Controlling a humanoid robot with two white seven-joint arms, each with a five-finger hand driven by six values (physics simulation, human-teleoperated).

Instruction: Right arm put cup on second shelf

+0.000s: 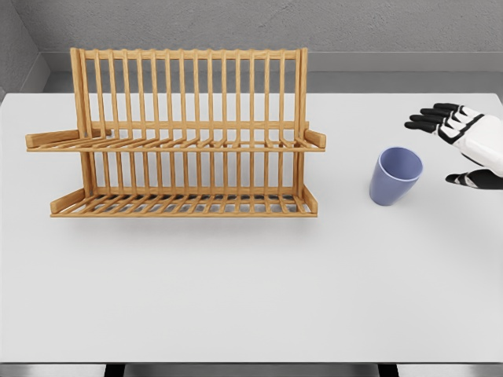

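A blue-lilac cup (395,176) stands upright on the white table, right of the wooden dish rack (181,133). The rack has two slatted shelves: an upper one (177,144) and a lower one (185,206). Both shelves hold nothing. My right hand (456,149) comes in from the right edge, white with black fingers. Its fingers are spread and its thumb hangs lower, a short gap right of the cup, not touching it. The left arm is out of view.
The white table (251,298) reaches from the rack to the front edge. A grey wall runs behind the rack. The rack's right end posts (302,118) stand between the cup and the shelves.
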